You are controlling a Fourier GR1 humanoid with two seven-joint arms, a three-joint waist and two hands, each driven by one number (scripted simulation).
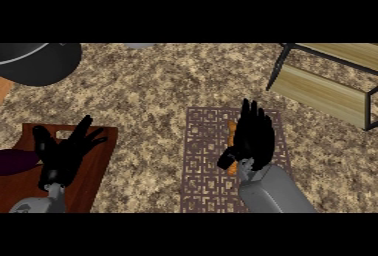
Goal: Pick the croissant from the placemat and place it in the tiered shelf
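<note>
Mostly hidden, the croissant (232,131) is lying on the brown patterned placemat (203,165), showing only as thin orange slivers beside and under the right robot hand (253,136). That robot hand is covering it from above, fingers pointing up the view and thumb angling down-left by the lower sliver; whether the fingers are closing round the croissant cannot be told. Its grey forearm is entering from the lower edge. Up and to the right, the wooden tiered shelf (317,90) is standing on the speckled surface (162,90). At the left, the left robot hand (65,150) is resting spread wide over a reddish cutting board (100,165).
</note>
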